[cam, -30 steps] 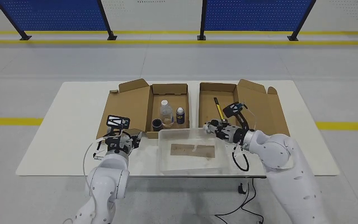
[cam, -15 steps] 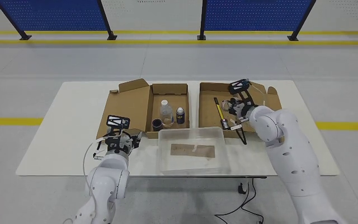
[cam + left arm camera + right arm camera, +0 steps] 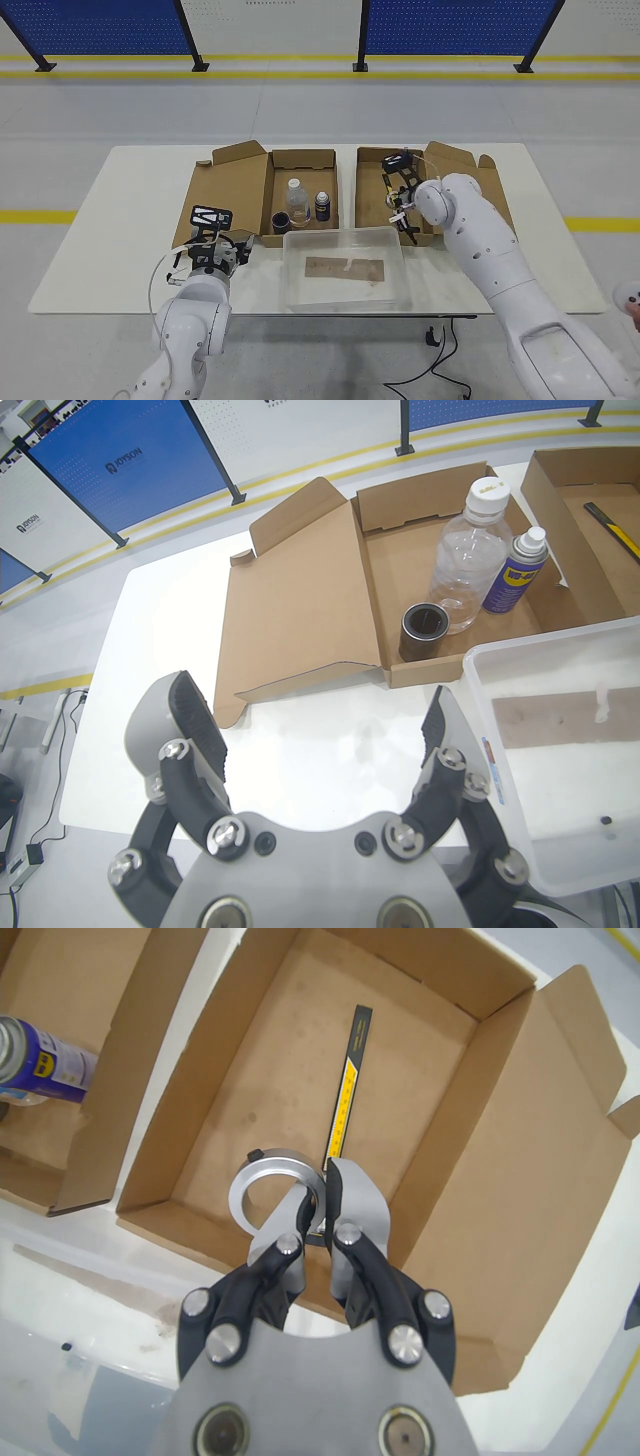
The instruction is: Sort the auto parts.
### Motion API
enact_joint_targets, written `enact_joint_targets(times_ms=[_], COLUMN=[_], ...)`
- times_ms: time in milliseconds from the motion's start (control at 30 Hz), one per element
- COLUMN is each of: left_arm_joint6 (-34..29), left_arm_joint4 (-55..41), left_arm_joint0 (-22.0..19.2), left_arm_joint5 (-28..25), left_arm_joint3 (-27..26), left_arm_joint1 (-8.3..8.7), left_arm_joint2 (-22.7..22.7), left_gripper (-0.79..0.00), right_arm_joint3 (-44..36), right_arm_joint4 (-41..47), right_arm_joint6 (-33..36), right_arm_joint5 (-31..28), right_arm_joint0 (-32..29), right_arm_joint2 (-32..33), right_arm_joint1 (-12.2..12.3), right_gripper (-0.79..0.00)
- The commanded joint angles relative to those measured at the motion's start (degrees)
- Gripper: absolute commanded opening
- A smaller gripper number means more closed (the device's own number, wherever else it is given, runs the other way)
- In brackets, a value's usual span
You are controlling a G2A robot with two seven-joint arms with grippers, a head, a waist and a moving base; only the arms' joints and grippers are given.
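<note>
My right gripper (image 3: 320, 1188) is shut on the rim of a silver metal ring (image 3: 240, 1198), held above the near end of the right cardboard box (image 3: 425, 1128). A black and yellow ruler (image 3: 345, 1098) lies on that box's floor just beyond the ring. In the top view the right gripper (image 3: 398, 200) hangs over the right box (image 3: 372, 190). My left gripper (image 3: 315, 710) stands open above bare table, beside the clear plastic bin (image 3: 500, 650), with nothing between its fingers.
The left cardboard box (image 3: 295, 600) holds a clear bottle (image 3: 470, 570), a blue spray can (image 3: 515, 580) and a black cylinder (image 3: 422, 635). The clear bin (image 3: 345, 232) sits in front of both boxes, near the table's front edge. Open box flaps spread to both sides.
The right arm has carried the ring from beside the clear bin back and a little right to above the right box. The left arm has not moved.
</note>
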Motion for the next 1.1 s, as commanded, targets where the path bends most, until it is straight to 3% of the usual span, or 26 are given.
enact_joint_targets(times_ms=[0, 333, 533, 800, 867, 900, 1067], left_arm_joint6=[0.0, 0.0, 0.0, 0.0, 0.0, 0.0, 0.0], left_arm_joint4=[0.0, 0.0, 0.0, 0.0, 0.0, 0.0, 0.0], left_arm_joint0=[0.0, 0.0, 0.0, 0.0, 0.0, 0.0, 0.0], left_arm_joint5=[0.0, 0.0, 0.0, 0.0, 0.0, 0.0, 0.0], left_arm_joint3=[0.0, 0.0, 0.0, 0.0, 0.0, 0.0, 0.0], left_arm_joint1=[0.0, 0.0, 0.0, 0.0, 0.0, 0.0, 0.0], left_arm_joint2=[0.0, 0.0, 0.0, 0.0, 0.0, 0.0, 0.0], left_gripper=[0.0, 0.0, 0.0, 0.0, 0.0, 0.0, 0.0], right_arm_joint3=[4.58, 18.3, 22.97, 26.34, 26.02, 25.95, 23.02], right_arm_joint4=[0.99, 4.43, 5.94, 7.39, 9.48, 10.06, 11.91], right_arm_joint6=[-0.62, -3.42, -5.29, -9.26, -12.31, -13.95, -21.87], right_arm_joint5=[-0.71, -4.43, -8.41, -10.09, -11.42, -12.23, -16.63], right_arm_joint0=[1.74, 6.45, 8.02, 9.23, 9.43, 9.44, 8.21], right_arm_joint2=[-1.46, -6.1, -7.14, -7.06, -5.71, -5.06, -0.97], right_arm_joint1=[-1.01, -5.29, -6.9, -8.06, -7.86, -7.59, -5.18], right_gripper=[-0.785, -0.77, -0.57, -0.539, -0.394, -0.012, 0.0])
